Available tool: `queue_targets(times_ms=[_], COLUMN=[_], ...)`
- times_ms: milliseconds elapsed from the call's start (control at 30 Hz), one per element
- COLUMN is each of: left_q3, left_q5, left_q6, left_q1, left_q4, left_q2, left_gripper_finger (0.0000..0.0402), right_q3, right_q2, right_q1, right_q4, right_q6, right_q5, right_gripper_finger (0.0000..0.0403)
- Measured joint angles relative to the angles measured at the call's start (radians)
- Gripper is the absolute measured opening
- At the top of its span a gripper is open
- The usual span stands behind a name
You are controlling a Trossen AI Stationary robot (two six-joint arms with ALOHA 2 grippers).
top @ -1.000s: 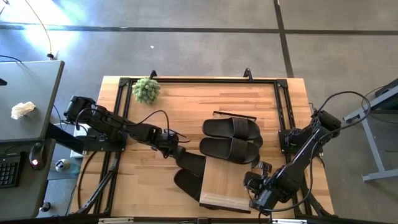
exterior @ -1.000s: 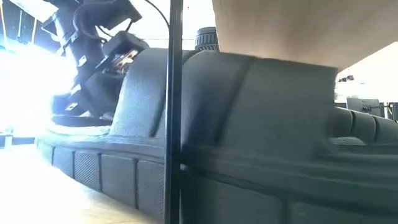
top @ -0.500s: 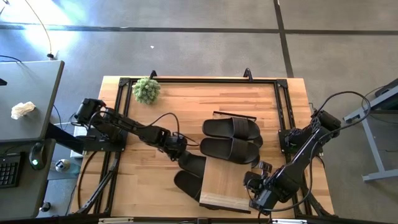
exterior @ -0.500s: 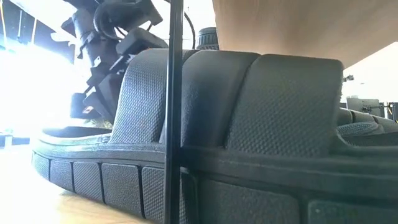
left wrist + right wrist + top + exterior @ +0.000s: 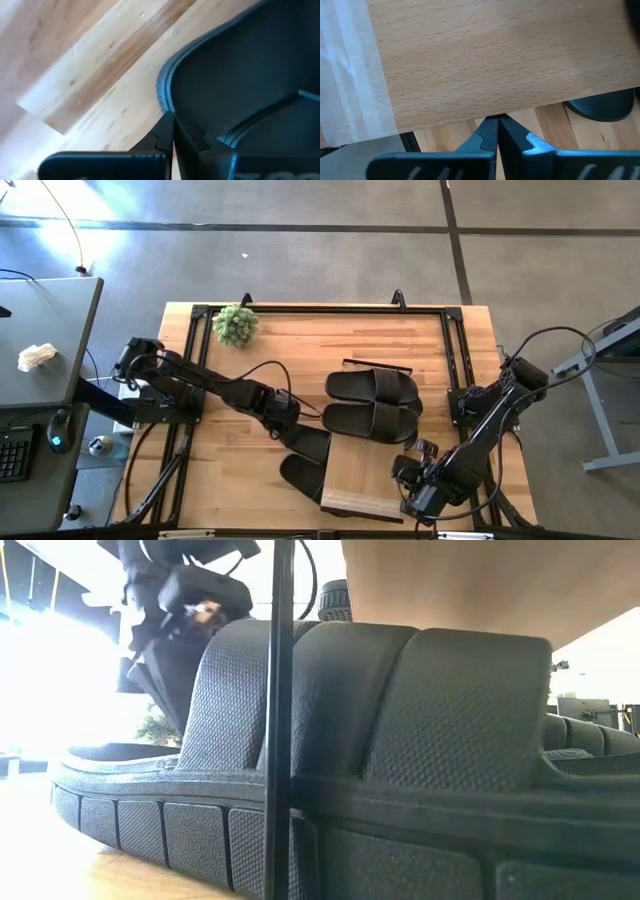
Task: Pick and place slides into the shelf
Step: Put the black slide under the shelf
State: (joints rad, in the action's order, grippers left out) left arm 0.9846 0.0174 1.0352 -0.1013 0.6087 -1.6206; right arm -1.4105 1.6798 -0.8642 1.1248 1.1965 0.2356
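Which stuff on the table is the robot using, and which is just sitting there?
Using:
- matte black rubber slides, six in view
- low light-wood plank shelf
- left gripper, shut, at a slide's heel
- right gripper, shut, beside the shelf

Just there:
- small green plant
- wooden tabletop

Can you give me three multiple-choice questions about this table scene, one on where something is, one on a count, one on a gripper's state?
1. Where is the small green plant?
A. at the tabletop's far left corner
B. on the light-wood shelf plank
C. between the two arms' grippers

2. How many matte black rubber slides lie fully clear of the light-wood shelf?
A. none
B. two
C. four

3. How are the left gripper's fingers?
A. wide open
B. shut together
C. clamped on the plant

Answers: 1 A, the high view shows it by the frame corner. 2 A, a pair lies side by side on top of the shelf; four more are partly under it. 3 B, the left wrist view shows the tips meeting at a slide's edge.
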Motion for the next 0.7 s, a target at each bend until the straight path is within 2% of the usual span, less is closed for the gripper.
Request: queue_targets(times_ms=[200,367,467,533,700], left_q3=[0.004,0.001,0.002,0.001,-0.013], left_q5=[-0.017,-0.022,-0.032,-0.078,-0.144], left_q6=[-0.254,-0.679,-0.884,-0.944,-0.946], left_q1=[-0.011,-0.09,-0.159,-0.194,-0.205], left_q4=[0.059,0.141,0.091,0.074,0.01], left_q2=[0.062,0.075,0.049,0.031,-0.006], left_gripper_finger=[0.0,0.0,0.0,0.0,0.0], right_q3=[0.0,0.0,0.0,0.0,0.0], right_q2=[0.0,0.0,0.0,0.0,0.0], right_q1=[0.0,0.0,0.0,0.0,0.0], right_q4=[0.0,0.001,0.001,0.001,0.001], right_q6=[0.0,-0.001,0.0,0.0,0.0], right_q5=[0.0,0.0,0.0,0.001,0.008], right_gripper_finger=[0.0,0.0,0.0,0.0,0.0])
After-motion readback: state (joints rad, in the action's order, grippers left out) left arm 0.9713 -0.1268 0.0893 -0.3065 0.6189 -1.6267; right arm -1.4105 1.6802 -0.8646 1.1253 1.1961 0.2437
